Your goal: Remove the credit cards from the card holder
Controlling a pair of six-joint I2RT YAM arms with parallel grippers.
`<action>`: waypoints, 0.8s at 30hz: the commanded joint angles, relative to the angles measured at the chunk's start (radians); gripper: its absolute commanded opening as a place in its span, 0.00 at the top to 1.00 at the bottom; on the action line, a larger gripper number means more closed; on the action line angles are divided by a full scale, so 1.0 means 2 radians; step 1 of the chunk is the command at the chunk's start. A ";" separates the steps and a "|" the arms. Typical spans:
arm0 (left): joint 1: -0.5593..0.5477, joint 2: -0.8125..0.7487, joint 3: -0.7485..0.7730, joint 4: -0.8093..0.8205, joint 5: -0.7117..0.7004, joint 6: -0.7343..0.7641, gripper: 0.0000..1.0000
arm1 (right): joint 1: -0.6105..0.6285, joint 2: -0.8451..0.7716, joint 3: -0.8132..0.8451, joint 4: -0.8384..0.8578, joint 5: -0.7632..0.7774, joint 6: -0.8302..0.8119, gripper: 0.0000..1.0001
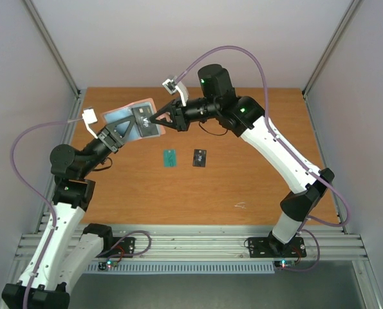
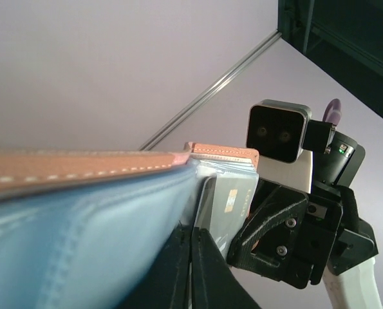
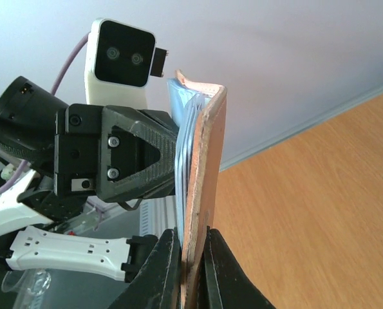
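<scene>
left pincer: pressed shut at the edge of a black card in the card holder | right pincer: pinching its pink cover, holder aloft over the table's far left | teal card, black card lie out | next: brace cover, draw card straight along pocket

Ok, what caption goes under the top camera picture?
Right end effector grips the open card holder, left end effector at a black card in it; teal card and black card lie on the table.

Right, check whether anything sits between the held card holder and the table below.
Nothing visible does. The card holder, gripped by the right gripper, hangs above bare table; the teal card and black card lie apart, nearer mid-table.
</scene>
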 commanded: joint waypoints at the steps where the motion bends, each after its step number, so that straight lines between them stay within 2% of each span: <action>1: -0.012 -0.005 0.024 0.078 0.057 0.003 1.00 | 0.022 0.027 0.007 -0.015 -0.040 -0.003 0.99; 7: -0.011 -0.010 0.026 0.089 0.079 0.025 1.00 | 0.018 0.028 0.004 -0.017 -0.030 -0.009 0.98; 11: -0.009 -0.009 0.043 0.100 0.100 0.036 1.00 | 0.016 0.058 0.032 -0.012 -0.049 0.020 0.97; 16: -0.009 0.000 0.050 0.062 0.105 0.026 0.82 | 0.017 0.081 0.056 0.010 -0.058 0.041 0.98; 20: -0.009 0.006 0.052 0.045 0.102 0.022 0.80 | 0.025 0.092 0.078 0.006 -0.072 0.034 0.99; 22: -0.009 0.009 0.052 0.034 0.097 0.023 0.81 | 0.025 0.092 0.080 0.012 -0.084 0.036 0.99; 24: -0.009 0.006 0.048 0.024 0.088 0.028 0.93 | 0.025 0.089 0.080 0.010 -0.089 0.032 0.99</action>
